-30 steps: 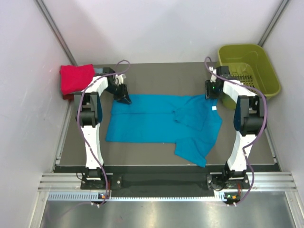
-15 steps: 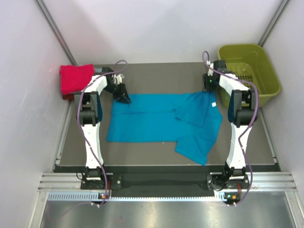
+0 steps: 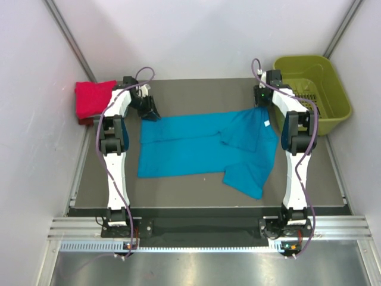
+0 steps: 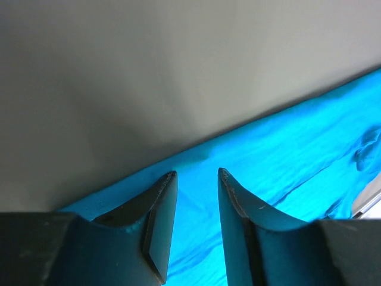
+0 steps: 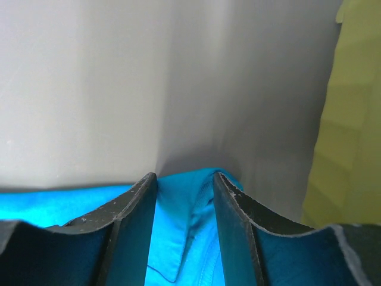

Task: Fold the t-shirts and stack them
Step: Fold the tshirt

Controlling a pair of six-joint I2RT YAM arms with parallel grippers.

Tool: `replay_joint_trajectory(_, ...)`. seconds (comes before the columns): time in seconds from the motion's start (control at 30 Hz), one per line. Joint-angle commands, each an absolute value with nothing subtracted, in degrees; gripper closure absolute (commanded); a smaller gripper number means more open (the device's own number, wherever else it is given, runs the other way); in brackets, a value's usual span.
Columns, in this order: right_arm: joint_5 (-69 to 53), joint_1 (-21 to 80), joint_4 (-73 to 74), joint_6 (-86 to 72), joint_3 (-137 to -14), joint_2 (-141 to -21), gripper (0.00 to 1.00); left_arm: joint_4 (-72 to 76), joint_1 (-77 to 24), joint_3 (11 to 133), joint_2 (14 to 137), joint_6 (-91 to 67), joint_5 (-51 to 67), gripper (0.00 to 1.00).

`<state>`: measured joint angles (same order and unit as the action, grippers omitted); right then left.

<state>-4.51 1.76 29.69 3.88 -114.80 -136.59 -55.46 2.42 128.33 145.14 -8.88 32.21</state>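
A bright teal t-shirt (image 3: 190, 146) lies spread across the dark table (image 3: 196, 89), with one side folded over at the right. My left gripper (image 3: 150, 112) is at its far left corner. In the left wrist view the left gripper (image 4: 196, 173) stands open, and the teal cloth (image 4: 286, 149) lies flat under the gap. My right gripper (image 3: 261, 106) is at the far right corner. In the right wrist view the right gripper (image 5: 184, 176) is part open around a bunched fold of the teal shirt (image 5: 178, 226). A folded red t-shirt (image 3: 92, 98) rests at the far left.
An olive-green plastic basket (image 3: 300, 58) stands at the far right corner, and its wall (image 5: 351, 119) is close beside my right gripper. White walls enclose the table at the back and on both sides. A metal rail runs along the near edge.
Both grippers moved toward the back wall and the right one drew the shirt's far edge with it. The left jaws have parted wider. The right gripper stays part open.
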Motion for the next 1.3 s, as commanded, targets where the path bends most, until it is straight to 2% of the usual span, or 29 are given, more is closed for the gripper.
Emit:
replay_joint_trajectory(0.0,-3.08,2.11,27.95,4.92,-117.51,-137.29,0.56,-47.55,5.01,127.79,152.75,-4.31,15.38,0.58)
replay_joint_trajectory(0.1,-3.25,2.46,27.77,4.57,-116.9,-136.06,0.56,-46.58,4.57,128.84,151.88,-2.73,16.08,0.59)
replay_joint_trajectory(0.23,-3.16,2.55,27.33,4.75,-115.67,-134.65,0.55,-45.62,3.87,129.38,146.09,-1.5,11.54,0.54)
replay_joint_trajectory(0.37,-2.73,2.81,27.07,5.36,-114.09,-133.33,0.54,-44.39,5.01,126.05,137.74,-0.53,8.61,0.51)
replay_joint_trajectory(0.67,-1.49,2.37,27.33,3.78,-108.82,-123.69,0.48,-47.37,6.68,116.47,130.61,-0.53,8.26,0.5)
replay_joint_trajectory(0.97,-5.44,2.29,27.77,2.02,-97.57,-113.21,0.44,-47.55,6.68,115.13,132.71,-1.93,14.94,0.5)
replay_joint_trajectory(1.27,-6.94,3.16,27.16,2.46,-97.81,-117.41,0.45,-47.9,6.68,116.19,137.28,-2.55,17.83,0.55)
